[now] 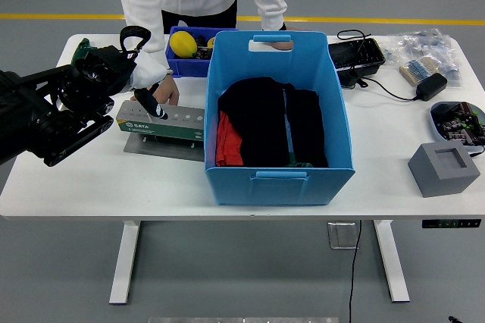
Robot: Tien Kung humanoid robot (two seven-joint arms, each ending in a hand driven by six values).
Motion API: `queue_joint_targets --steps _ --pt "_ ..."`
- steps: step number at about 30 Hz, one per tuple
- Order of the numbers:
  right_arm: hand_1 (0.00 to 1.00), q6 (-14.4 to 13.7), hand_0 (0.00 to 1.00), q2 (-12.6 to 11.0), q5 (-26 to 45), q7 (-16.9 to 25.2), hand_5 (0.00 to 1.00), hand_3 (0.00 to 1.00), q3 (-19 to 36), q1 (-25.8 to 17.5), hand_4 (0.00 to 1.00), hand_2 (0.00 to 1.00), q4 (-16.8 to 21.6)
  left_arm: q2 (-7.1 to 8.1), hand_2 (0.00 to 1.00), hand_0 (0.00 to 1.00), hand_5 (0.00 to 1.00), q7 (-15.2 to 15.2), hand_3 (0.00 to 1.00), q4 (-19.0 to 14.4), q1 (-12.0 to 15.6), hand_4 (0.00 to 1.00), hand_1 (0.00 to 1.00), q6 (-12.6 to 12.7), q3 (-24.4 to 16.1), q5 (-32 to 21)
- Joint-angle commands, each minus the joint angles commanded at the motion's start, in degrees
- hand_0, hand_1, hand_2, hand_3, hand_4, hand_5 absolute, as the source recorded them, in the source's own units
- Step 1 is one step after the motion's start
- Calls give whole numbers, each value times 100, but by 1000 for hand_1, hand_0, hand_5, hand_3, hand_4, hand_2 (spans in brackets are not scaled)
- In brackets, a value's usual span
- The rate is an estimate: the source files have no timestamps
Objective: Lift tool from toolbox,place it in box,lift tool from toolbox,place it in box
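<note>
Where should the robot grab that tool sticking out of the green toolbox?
Best guess: by the green handle of the tool, above the green toolbox, while its tip sits in a hole. Come from above and the left, where the left hand already is. The person's hand is at the far side.

My left arm (34,114): black, bulky jointed housings w/ glossy casing. Left hand (140,76) wears white covering, black fingertips, black loop strap on top. Person at far side: white long sleeves (140,4), dark trousers.
</note>
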Motion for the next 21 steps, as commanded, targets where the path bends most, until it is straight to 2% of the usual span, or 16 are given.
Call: queue_joint_targets --steps 8,16,17,21 --pt "682 -3 693 -2 22 3 716 584 -13 11 793 731 0 -32 556 609 772 -29 471 98 -32 940 592 4 275 -2" --pt "682 0 693 -8 17 3 715 584 -21 24 793 732 4 -96 548 610 770 -89 466 251 -63 941 592 69 376 23" --pt "683 0 693 -8 18 3 716 585 -22 24 794 731 4 -100 504 613 760 -92 455 266 -66 938 575 70 388 25" --pt "683 0 693 -11 37 8 716 585 -37 29 794 731 3 -115 504 613 760 -113 455 336 -84 938 575 83 443 31"
